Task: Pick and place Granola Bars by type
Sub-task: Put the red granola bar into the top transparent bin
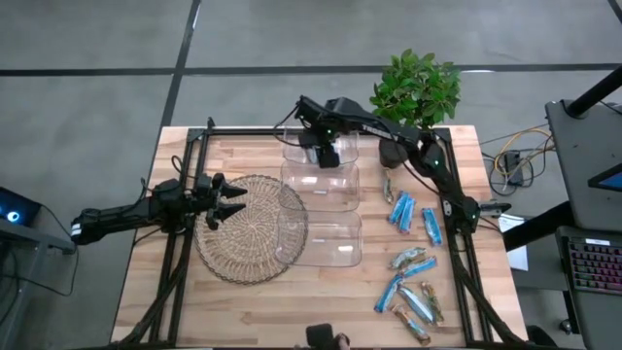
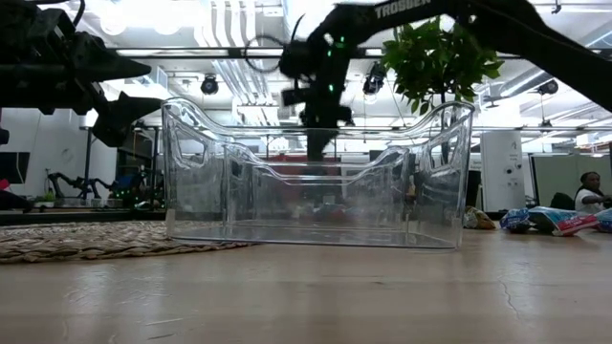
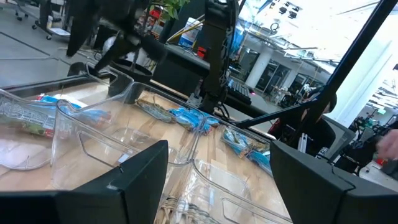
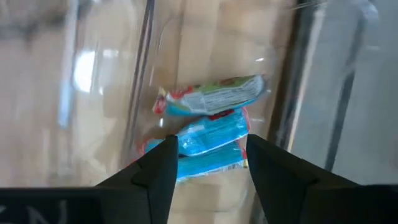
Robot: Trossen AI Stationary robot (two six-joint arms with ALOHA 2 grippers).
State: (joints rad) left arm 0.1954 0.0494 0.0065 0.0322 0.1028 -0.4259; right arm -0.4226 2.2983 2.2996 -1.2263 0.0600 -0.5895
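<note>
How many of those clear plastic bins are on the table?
3, in a row down the table's middle: the far bin under the right fingers, the middle bin, and the near bin, partly overlapping the woven mat.

Clear plastic bin stands on wooden table, centre. Woven mat lies flat beside it. Right gripper hangs above bin's far side. Left gripper hovers over mat. Granola bars lie beyond bin. Plant behind.
</note>
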